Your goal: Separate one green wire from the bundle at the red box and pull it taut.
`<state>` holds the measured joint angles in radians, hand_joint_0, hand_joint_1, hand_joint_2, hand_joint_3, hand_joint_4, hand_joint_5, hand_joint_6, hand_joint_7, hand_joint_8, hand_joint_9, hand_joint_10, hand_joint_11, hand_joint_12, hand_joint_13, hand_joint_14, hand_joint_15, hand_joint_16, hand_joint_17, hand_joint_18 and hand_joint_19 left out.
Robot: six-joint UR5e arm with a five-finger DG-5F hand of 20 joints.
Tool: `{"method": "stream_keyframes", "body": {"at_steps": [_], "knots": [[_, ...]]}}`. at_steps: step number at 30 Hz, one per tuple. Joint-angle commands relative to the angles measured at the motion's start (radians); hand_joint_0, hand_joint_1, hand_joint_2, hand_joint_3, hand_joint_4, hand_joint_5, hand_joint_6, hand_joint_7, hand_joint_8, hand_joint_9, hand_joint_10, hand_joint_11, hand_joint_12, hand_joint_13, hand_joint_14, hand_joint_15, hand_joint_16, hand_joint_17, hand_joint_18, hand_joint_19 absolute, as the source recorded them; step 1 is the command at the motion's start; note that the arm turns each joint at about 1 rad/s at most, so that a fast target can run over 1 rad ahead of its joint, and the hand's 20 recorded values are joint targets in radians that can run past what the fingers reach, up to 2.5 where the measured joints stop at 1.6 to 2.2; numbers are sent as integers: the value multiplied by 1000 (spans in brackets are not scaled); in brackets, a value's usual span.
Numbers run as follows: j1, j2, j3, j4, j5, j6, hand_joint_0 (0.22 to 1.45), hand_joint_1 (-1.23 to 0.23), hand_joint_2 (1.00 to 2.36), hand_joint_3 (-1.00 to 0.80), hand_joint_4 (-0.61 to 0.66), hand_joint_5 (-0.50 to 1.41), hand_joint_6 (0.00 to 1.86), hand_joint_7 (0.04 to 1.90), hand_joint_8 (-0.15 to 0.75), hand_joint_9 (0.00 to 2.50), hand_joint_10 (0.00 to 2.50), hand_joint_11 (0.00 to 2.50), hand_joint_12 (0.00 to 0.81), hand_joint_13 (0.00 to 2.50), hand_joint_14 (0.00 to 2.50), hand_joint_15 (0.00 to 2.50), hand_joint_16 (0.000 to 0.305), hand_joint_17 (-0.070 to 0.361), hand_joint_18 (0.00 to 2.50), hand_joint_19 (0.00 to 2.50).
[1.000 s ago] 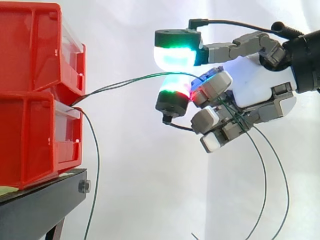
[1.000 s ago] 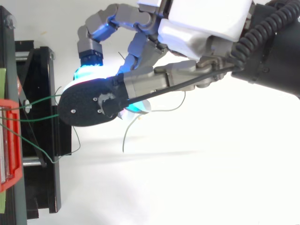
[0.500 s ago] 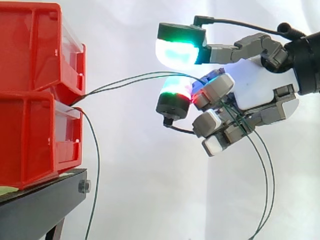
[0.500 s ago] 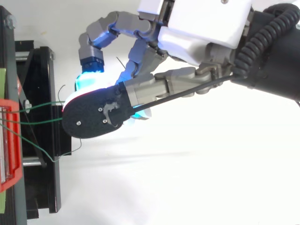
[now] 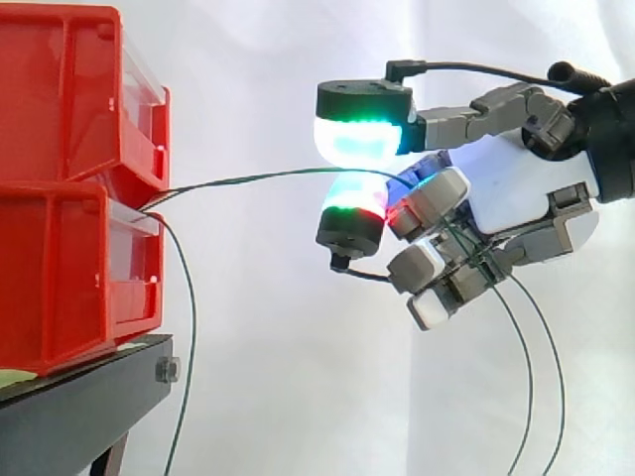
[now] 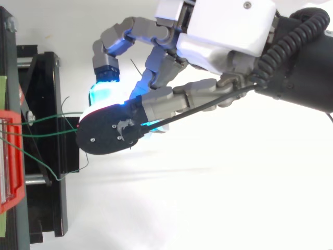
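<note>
Where two stacked red bins (image 5: 69,198) meet on the black stand (image 5: 89,397), I log: two green wires (image 5: 260,178) running nearly straight to the hand (image 5: 511,193), fingers curled round them, ends dangling below; third green wire (image 5: 193,327) hanging slack past the lower bin's front edge.

Backdrop: a white curtain (image 5: 288,397) hangs behind everything in the side view, in soft vertical folds.
Furniture: a black stand (image 5: 79,416) sits at the lower left of the side view, with a bolt (image 5: 167,370) on its front edge and a leg (image 5: 107,458) slanting down beneath. From above, its black frame runs along the left edge.
Ground: a plain white surface (image 6: 218,213) in the top view.
Light: bright and even, with one faint grey shadow band (image 6: 171,171) across the white surface.
</note>
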<state>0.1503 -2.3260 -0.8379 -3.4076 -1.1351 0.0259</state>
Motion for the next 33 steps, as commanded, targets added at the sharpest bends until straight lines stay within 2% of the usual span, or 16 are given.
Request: {"method": "stream_keyframes", "body": {"at_steps": [1,8,12,14,16,23,33], "knots": [[0,1,-1,-1,2,5,629,-797,1021,-197,62,-167,900,1339,286,1337,18,1559,389,1069,31,974,57,129,819,697],[2,-1,-1,-1,8,5,603,-778,1027,-68,4,-144,905,1387,270,1339,21,1519,386,1036,29,912,57,128,810,695],[2,1,-1,1,8,5,604,-780,1024,-60,-8,-135,901,1374,287,1268,29,1192,392,948,24,663,58,131,823,652],[2,1,-1,1,8,5,601,-787,1021,-64,-32,-131,901,1338,275,1152,24,799,386,837,18,469,59,132,769,596],[2,1,-1,1,8,5,600,-795,1018,-71,-52,-128,903,1298,270,1023,21,608,380,757,16,378,58,131,737,552],[2,1,-1,1,8,5,593,-825,1015,-73,-90,-120,879,1345,231,738,9,217,351,460,6,162,55,124,432,361],[2,1,-1,1,8,5,594,-856,1014,-102,-114,-115,846,1390,191,526,1,0,340,303,2,68,54,121,220,195]]}}
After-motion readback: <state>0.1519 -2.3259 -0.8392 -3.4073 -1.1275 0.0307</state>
